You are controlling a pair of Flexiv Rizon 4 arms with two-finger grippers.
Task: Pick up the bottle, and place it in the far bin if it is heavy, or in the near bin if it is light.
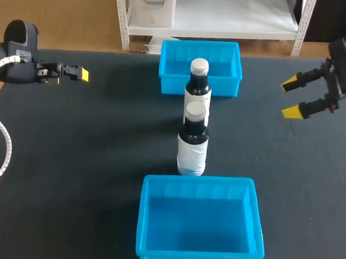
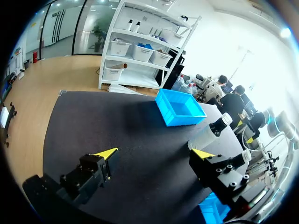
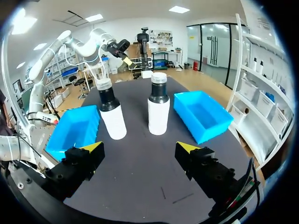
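1. Dark far bottle (image 1: 198, 84) and near bottle (image 1: 192, 142) stand in line, between the far bin (image 1: 200, 44) at 12 o'clock and the near bin (image 1: 198, 180) at 6.
2. We see our left gripper (image 1: 76, 74) spread wide and empty at the far bottle's 9 o'clock, well apart.
3. Our right gripper (image 1: 291, 98) is likewise wide and empty, at 3 o'clock.

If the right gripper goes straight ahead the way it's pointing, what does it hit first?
Probably the far bottle, though it could pass between that and the near bottle; depth is unclear.

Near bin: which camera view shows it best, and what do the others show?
Head view: the near bin shows whole, open and empty. The right wrist view shows it from the side, at a slant. The left wrist view shows only a blue sliver.
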